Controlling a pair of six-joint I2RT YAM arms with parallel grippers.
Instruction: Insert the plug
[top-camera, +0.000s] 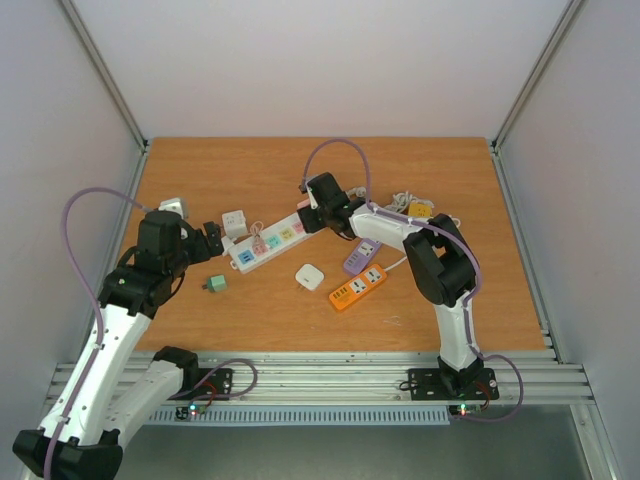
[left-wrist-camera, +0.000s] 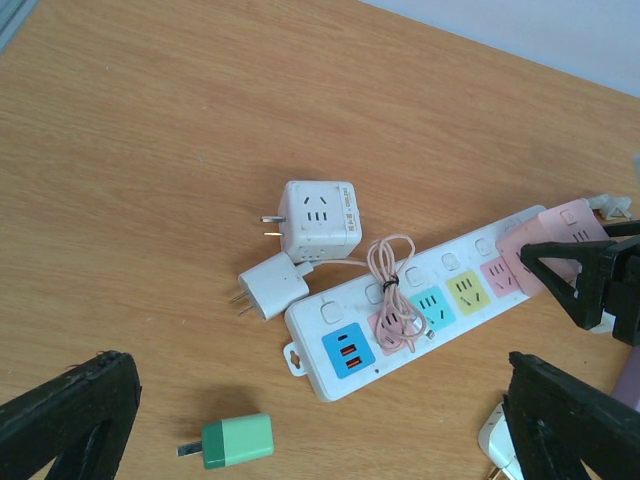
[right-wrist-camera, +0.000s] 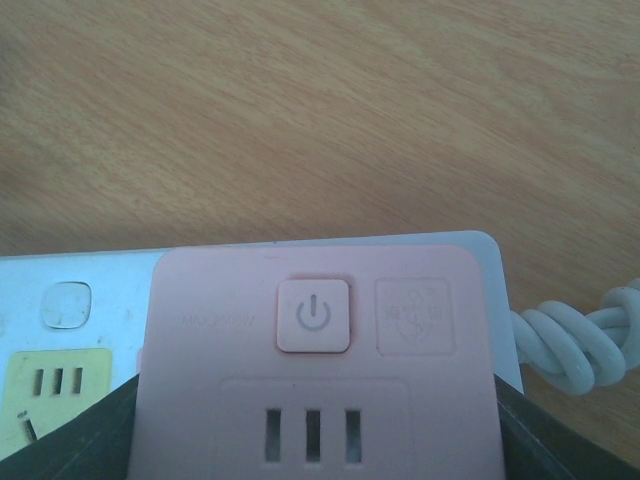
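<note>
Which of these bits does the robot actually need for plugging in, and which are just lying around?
In the job: pink adapter, gripped by the right hand; white power strip.
Lying about: white cube socket, white charger, green charger, purple strip, orange strip, pink cable.

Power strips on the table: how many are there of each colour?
White power strip: 1
Purple power strip: 1
Orange power strip: 1
Total: 3
The yellow thing among the cords is too hidden to count.
</note>
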